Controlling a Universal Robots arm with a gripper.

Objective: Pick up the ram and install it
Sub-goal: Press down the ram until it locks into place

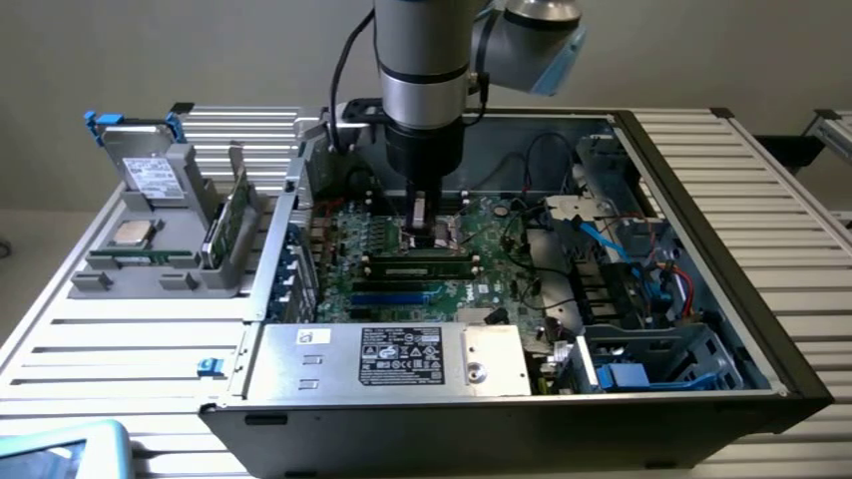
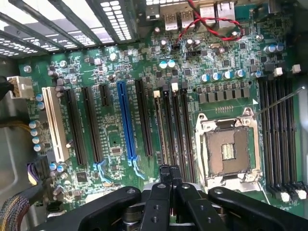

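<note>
My gripper (image 1: 423,232) hangs low inside the open computer case, over the green motherboard (image 1: 500,235). Its two black fingers are shut together with nothing between them. In the wrist view the shut gripper (image 2: 169,169) sits at the near end of the memory slots. A ram stick (image 1: 423,262) with dark chips stands on edge in one of those slots, just in front of the gripper. In the wrist view the ram (image 2: 160,130) is a thin strip seen edge-on. I cannot tell whether the fingertips touch it. A second green stick (image 1: 229,228) stands in the grey holder at the exterior view's left.
The holder (image 1: 147,269) also carries a silver processor chip (image 1: 130,235) and a hard drive (image 1: 154,175). An open processor socket (image 2: 226,149) lies beside the memory slots. A silver power supply (image 1: 386,354), drive cages (image 1: 652,359) and loose cables (image 1: 626,249) crowd the case.
</note>
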